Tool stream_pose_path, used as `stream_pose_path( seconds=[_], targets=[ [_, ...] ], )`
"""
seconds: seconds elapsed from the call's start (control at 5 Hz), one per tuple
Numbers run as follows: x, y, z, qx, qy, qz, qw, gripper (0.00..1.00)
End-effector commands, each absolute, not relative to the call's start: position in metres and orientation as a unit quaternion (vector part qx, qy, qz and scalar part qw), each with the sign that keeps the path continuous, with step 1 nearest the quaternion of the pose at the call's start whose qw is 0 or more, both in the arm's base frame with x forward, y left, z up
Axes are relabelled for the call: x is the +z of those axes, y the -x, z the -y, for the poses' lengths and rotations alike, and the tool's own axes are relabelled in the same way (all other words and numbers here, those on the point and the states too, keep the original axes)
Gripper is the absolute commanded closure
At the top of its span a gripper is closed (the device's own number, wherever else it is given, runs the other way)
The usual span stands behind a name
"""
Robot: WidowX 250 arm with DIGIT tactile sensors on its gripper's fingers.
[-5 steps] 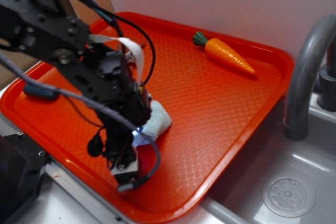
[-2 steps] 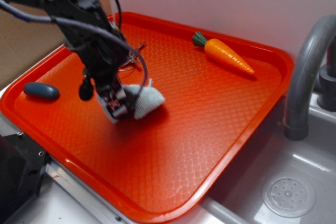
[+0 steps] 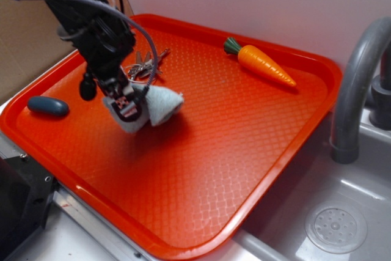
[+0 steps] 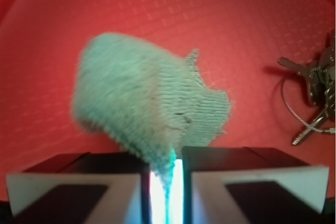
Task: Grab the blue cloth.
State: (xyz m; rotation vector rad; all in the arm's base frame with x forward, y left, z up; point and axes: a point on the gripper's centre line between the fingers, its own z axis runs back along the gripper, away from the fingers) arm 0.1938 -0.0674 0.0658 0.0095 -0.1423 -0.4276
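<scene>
Right, the end effector (image 3: 129, 109) has its jaws pinched nearly together on a corner of the blue cloth (image 3: 160, 103), which hangs off them above the orange tray (image 3: 256, 151), clear of that surface. A bunch of keys (image 4: 313, 98) lies beside the cloth, a dark blue oval (image 3: 47, 106) left of it, a carrot (image 3: 264, 62) well beyond.

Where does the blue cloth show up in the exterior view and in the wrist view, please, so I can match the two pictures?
Exterior: the blue cloth hangs left of centre, pinched by the gripper above the red tray.
Wrist: the cloth fills the centre-left, its lower tip clamped between the jaws at the bottom edge.
Shared landmark: the bunch of keys, behind the gripper in the exterior view, at the right edge in the wrist view.
</scene>
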Motion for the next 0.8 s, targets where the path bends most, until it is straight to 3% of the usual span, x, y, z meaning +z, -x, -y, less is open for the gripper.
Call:
stream_pose_path(
  seconds=[0.0, 0.2, 0.4, 0.6],
  targets=[
    [0.147, -0.195, 0.037, -0.046, 0.001, 0.031, 0.998, 1.00],
    [0.198, -0.193, 0.002, 0.079, -0.011, 0.025, 0.997, 1.00],
    [0.245, -0.184, -0.010, 0.157, 0.025, 0.067, 0.985, 1.00],
    [0.287, -0.179, -0.003, 0.139, 0.022, 0.069, 0.988, 1.00]
  ],
)
